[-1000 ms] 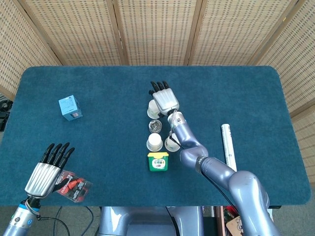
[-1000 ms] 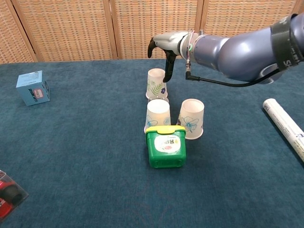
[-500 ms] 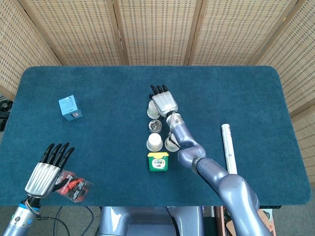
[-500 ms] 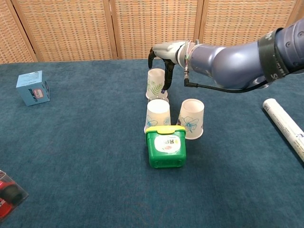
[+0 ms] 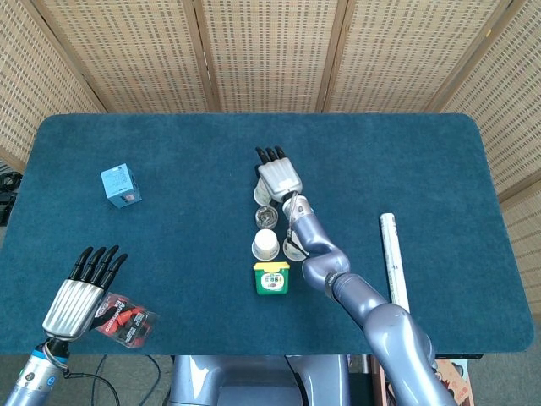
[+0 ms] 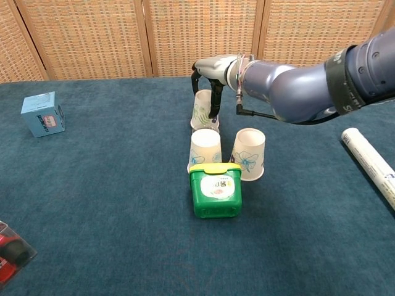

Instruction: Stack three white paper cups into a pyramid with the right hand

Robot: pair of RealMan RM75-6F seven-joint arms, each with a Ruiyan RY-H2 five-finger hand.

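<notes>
White paper cups number three, the right hand [image 6: 210,74] curled around the far cup [image 6: 201,110].

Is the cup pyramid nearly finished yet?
Not yet. Two upside-down cups stand side by side behind the green tub, which looks like the bottom row. The right hand is over the third cup with its fingers down around it; I cannot tell if it grips. That cup is on the table. Left to do: lift it and set it on the pair.
</notes>
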